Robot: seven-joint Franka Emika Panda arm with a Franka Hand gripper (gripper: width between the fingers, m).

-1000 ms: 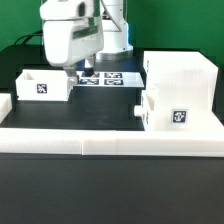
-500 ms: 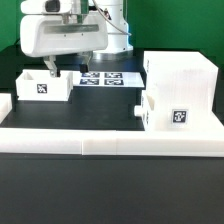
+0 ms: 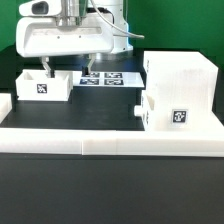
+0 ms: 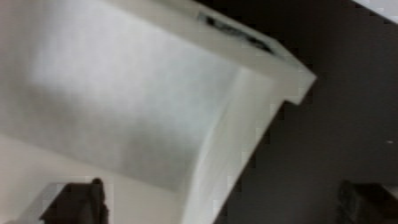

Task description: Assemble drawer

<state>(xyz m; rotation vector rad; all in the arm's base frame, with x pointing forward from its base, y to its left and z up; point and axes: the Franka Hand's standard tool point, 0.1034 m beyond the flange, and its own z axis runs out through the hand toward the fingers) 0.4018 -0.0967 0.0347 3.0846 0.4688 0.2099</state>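
Hovering with jaws spread and nothing held, the gripper [image 3: 67,68] straddles a wall of the small tray [image 3: 42,86] at the exterior view's left, well apart from the tall case [image 3: 185,75] — so closing off-centre would likely pinch only the rim and tip or skid it.

marker board [image 3: 112,78], white rails [image 3: 110,141], black table [image 3: 100,112]

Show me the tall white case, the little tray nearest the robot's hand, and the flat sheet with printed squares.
tall case [image 3: 192,78]: exterior view, its front wall.
small tray [image 3: 56,88]: exterior view, front wall beside its tag.
marker board [image 3: 110,78]: exterior view, its printed top.
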